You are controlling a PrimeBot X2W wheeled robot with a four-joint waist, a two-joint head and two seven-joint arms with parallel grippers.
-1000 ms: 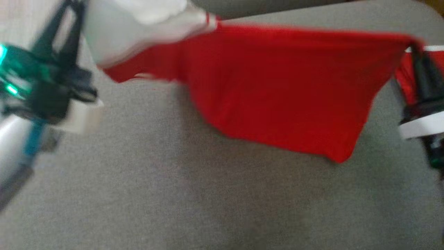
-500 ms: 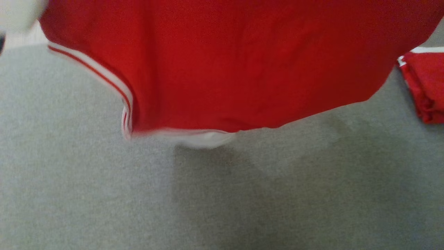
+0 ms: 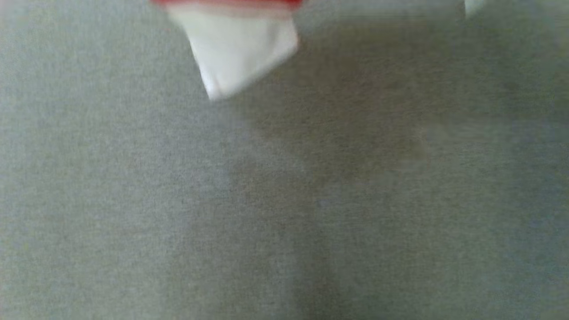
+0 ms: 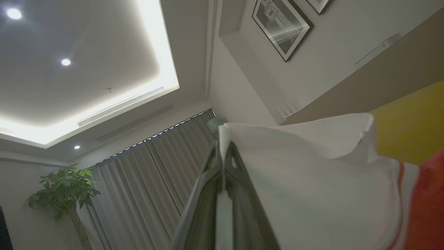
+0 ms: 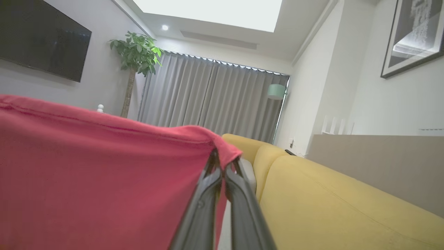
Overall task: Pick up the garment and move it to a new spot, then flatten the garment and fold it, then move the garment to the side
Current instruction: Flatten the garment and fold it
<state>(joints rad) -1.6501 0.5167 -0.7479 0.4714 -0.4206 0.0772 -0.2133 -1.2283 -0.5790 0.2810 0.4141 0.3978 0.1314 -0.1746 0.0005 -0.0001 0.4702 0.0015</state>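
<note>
the head view is motion-blurred: the red and white cloth garment [image 3: 240,49] smears at the top, and a soft shadow dims the grey woven fabric surface [image 3: 111,200]. the left wrist view is dim, lit by a glowing ceiling cove strip [image 4: 166,52] and small round downlights [image 4: 65,62]. the right wrist view is brighter and sharp, its white ceiling light panel [image 5: 215,12] blown out.
</note>
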